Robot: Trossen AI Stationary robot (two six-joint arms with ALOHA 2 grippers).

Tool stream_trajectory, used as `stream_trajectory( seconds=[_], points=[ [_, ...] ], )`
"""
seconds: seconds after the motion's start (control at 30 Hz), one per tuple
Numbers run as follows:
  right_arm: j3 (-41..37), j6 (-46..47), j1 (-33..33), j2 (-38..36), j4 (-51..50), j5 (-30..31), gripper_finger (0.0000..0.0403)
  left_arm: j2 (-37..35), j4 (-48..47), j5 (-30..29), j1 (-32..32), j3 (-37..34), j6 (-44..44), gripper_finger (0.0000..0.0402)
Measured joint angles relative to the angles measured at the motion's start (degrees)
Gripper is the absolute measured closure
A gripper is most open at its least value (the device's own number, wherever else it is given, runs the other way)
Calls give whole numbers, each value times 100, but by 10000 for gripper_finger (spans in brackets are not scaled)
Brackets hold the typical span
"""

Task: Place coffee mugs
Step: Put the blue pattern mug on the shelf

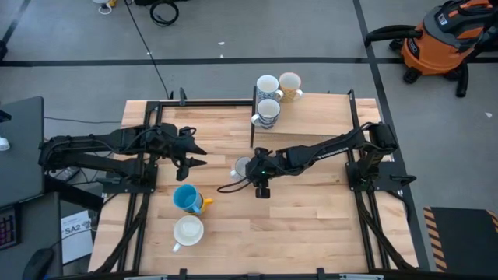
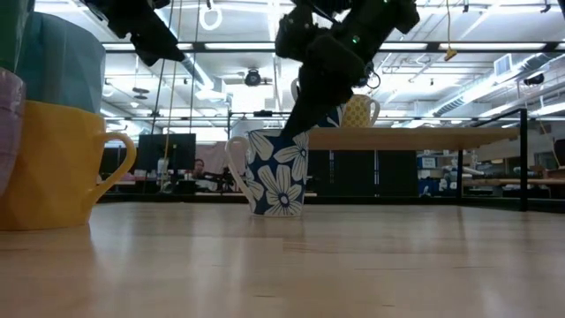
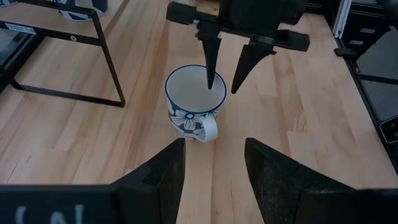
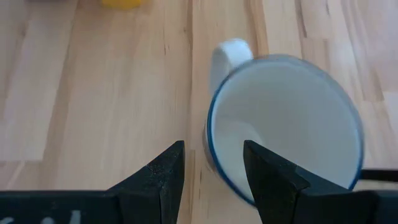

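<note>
High view for the tally: shows three already up on the raised shelf [image 1: 327, 117], namely a white mug [image 1: 267, 85], a cream mug [image 1: 290, 84] and a patterned mug [image 1: 268, 113]. Leaves at least three down on the table [image 1: 311, 225]: a flowered mug [image 1: 243, 166] at mid-table, a blue mug [image 1: 185, 197] and a second white mug [image 1: 187, 231] nearer the front edge. Puts the job somewhere near halfway, as a guess.

Left wrist view settles what cannot be read from overhead: right gripper [image 3: 222, 84] lowered onto the flowered mug, fingers apart, one inside the rim and one outside, not yet pinched on the wall. Same straddle from the right wrist view, with the handle pointing away from the fingers.

Low view adds the upright stance of the flowered mug, flat on the wood, plus a yellow mug [image 2: 53, 168] close by the lens.

Left gripper [image 1: 198, 153] waiting beside the flowered mug, fingers spread, holding nothing.
</note>
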Motion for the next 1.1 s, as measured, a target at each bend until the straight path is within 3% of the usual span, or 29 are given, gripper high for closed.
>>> stream_trajectory(
  seconds=[0.67,1.1],
  points=[
    [-415,187,-80,-11,513,12,237,0,5,-2,-2,0,0,230],
    [-415,187,-81,-9,509,7,323,0,7,-2,0,0,0,230]
  ],
)
